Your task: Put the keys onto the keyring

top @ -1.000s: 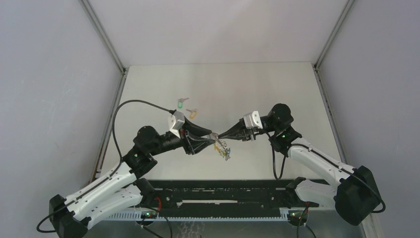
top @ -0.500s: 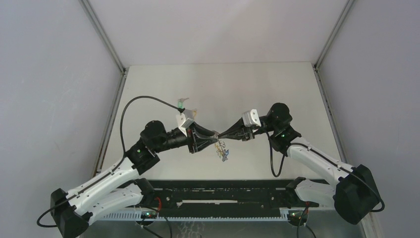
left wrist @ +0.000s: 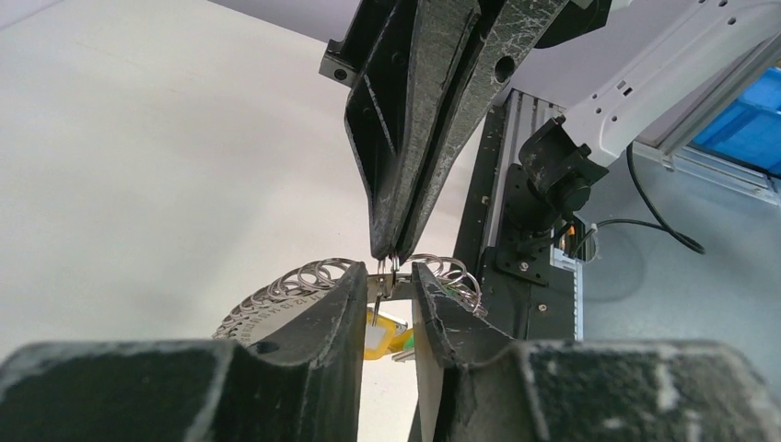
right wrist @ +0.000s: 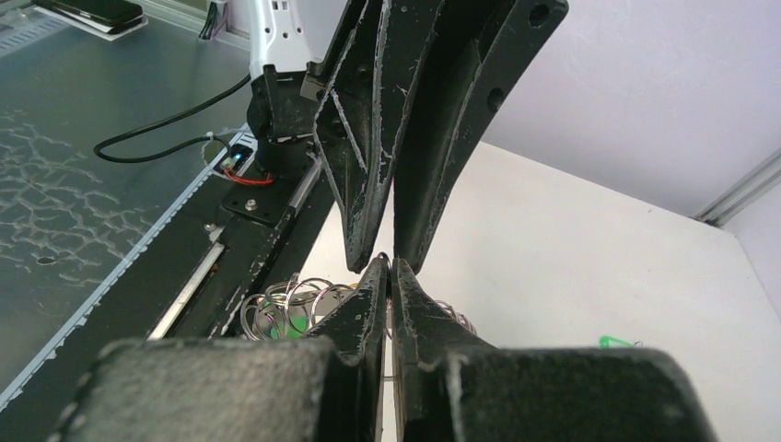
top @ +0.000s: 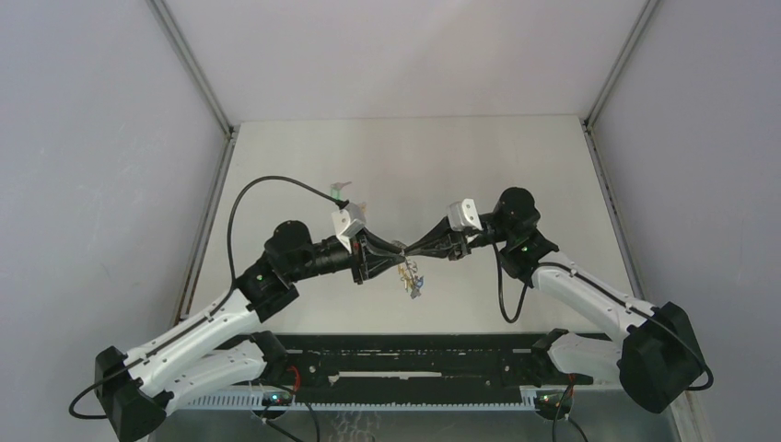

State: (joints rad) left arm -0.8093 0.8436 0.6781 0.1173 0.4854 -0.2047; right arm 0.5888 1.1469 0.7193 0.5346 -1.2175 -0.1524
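Overhead, the two arms reach toward each other above the middle of the pale table [top: 516, 166], and the left gripper [top: 396, 251] and the right gripper [top: 416, 248] meet tip to tip. The keyring [top: 412, 279] dangles in a small bunch just below that meeting point, lifted off the surface. A green-tagged key [top: 337, 191] lies on the table beyond the left wrist, well apart from the keyring. From the left wrist, the left fingers [left wrist: 322, 322] stand slightly parted, with a thin wire link of the keyring in the gap between them; it cannot be told whether they touch it. The right gripper comes down from above with its fingers [left wrist: 414, 138] pressed together, pinching that same link at their very tips. Silvery rings fan out to both sides, and a yellow tag [left wrist: 376, 333] hangs below the gap. From the right wrist, the right fingers [right wrist: 364, 313] are closed tight, the left fingers [right wrist: 364, 157] flank their tip with a narrow gap, and overlapping rings bunch beside them.
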